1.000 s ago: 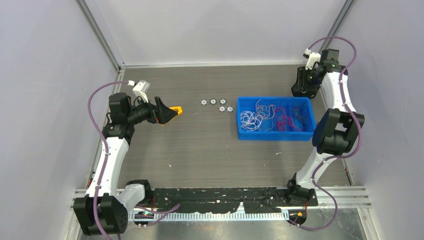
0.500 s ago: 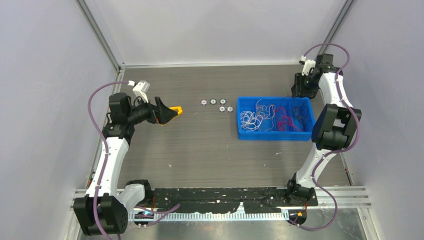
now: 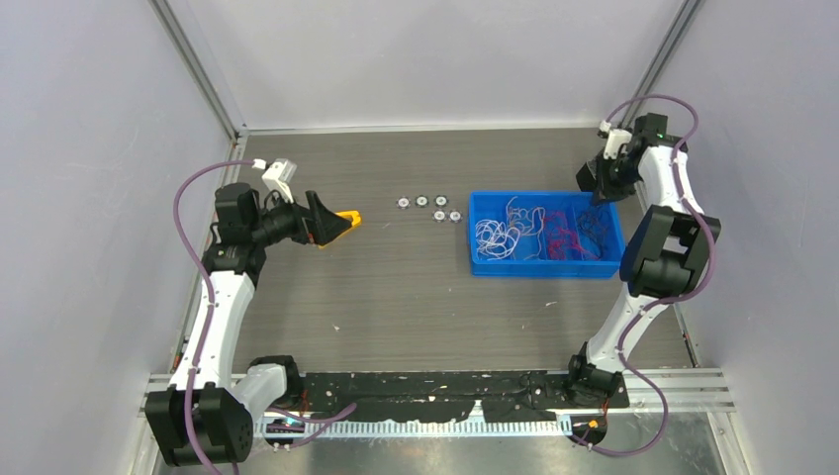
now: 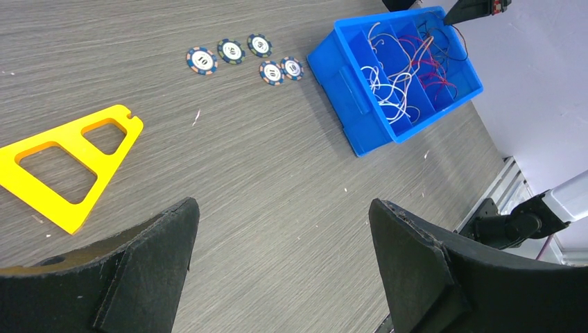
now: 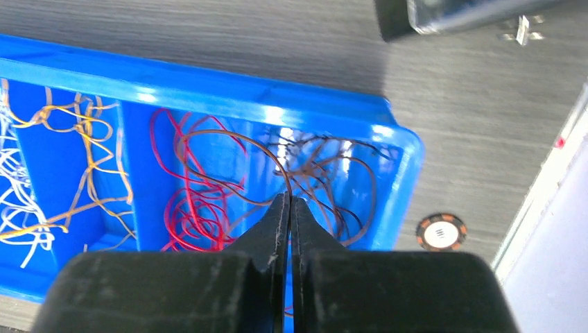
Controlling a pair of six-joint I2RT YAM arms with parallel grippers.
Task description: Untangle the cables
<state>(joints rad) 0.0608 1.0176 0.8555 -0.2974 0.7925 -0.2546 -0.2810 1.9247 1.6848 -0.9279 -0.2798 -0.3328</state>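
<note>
Over the left part of the tabletop, the left fingers are held spread wide apart, with nothing between them. A flat yellow triangular frame with two cut-outs is seen lying on the tabletop just in front of these fingers, apart from them.

Further right, five round chips are laid in a loose group on the tabletop, near the left end of a blue bin but not touching it.

The cables are all contained in this bin, which is divided into compartments. White strands are curled in the leftmost part, orange ones are looped next to them, red ones are bunched in the following compartment, and dark brown ones are tangled at the right end. Some red and brown loops are crossed over each other.

Above the right end of the bin, the right fingers are pressed together and pointed down among the brown strands. A brown loop is seen running up to their tips; whether it is pinched there cannot be told. One more chip is seen on the tabletop just outside the bin's right end.
</note>
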